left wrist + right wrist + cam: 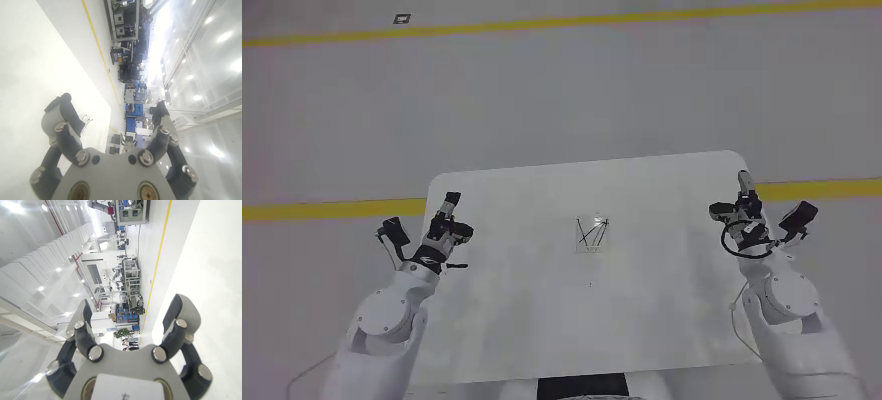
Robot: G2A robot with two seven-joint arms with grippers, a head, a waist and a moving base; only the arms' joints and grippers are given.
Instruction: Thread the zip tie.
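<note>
A small clear bag holding thin dark zip ties (592,235) lies flat near the middle of the white table (542,310). My left gripper (450,203) hovers over the table's left edge, far from the bag. In its own wrist view the left gripper (113,102) stands open with nothing between its fingers. My right gripper (744,183) hangs at the table's right edge, equally far from the bag. In the right wrist view the right gripper (132,306) is open and empty too.
The table has rounded far corners. Yellow floor lines (322,210) run behind it and past both sides. Bare tabletop surrounds the bag on all sides.
</note>
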